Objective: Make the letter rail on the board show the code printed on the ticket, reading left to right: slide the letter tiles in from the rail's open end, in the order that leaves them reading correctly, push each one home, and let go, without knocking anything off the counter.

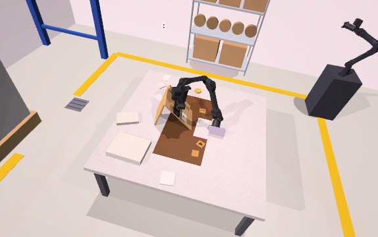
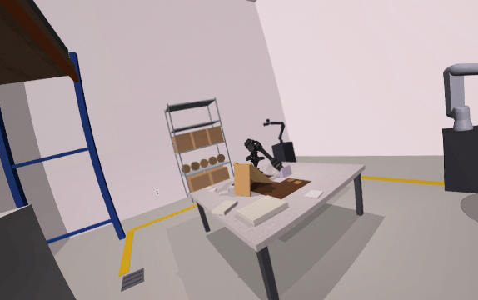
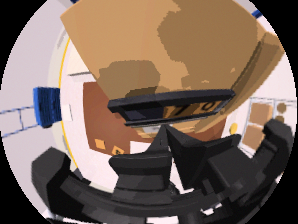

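The wooden board (image 1: 186,122) (image 2: 242,180) (image 3: 130,40) stands tilted on the brown mat. Its dark-edged letter rail (image 3: 172,95) crosses the wrist view. Two marked tiles sit side by side in it, one tile (image 3: 175,111) nearer the middle and another tile (image 3: 210,106) toward the right end; the left part of the rail looks dark and tile-free. My gripper (image 3: 164,127) (image 1: 177,113) is shut and empty, its tips close at the rail's lower edge; contact cannot be told. Loose tiles (image 1: 201,143) (image 1: 195,153) (image 1: 202,110) lie on the mat. The ticket's print is not readable.
The brown mat (image 1: 172,148) (image 2: 278,192) lies under the board. A large pale block (image 1: 128,147) (image 2: 261,210), a smaller pale block (image 1: 127,118) and a white card (image 1: 167,178) lie around it. A yellow disc (image 1: 197,90) lies behind the arm, and a lilac block (image 1: 216,131) is at its base.
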You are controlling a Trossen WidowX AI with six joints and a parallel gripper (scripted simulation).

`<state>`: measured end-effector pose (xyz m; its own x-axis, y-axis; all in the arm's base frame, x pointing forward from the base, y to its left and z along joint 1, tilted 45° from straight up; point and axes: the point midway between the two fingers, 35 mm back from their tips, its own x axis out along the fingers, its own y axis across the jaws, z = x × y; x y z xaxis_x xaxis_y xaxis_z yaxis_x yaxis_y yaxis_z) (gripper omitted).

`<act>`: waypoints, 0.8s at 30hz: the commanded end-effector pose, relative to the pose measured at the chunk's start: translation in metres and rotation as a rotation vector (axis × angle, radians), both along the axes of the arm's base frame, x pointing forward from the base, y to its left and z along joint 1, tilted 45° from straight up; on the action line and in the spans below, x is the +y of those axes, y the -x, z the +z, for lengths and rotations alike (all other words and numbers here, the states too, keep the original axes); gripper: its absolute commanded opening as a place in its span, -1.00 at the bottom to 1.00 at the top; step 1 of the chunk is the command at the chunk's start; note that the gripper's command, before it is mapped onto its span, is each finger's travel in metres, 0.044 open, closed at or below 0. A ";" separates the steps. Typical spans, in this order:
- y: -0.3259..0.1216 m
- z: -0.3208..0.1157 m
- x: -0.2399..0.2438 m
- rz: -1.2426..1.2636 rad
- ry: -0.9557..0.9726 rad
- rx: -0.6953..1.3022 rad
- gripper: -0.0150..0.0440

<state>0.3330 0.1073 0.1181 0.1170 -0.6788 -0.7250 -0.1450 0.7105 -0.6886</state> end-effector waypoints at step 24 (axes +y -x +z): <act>0.089 0.122 0.035 0.479 -0.099 -0.481 1.00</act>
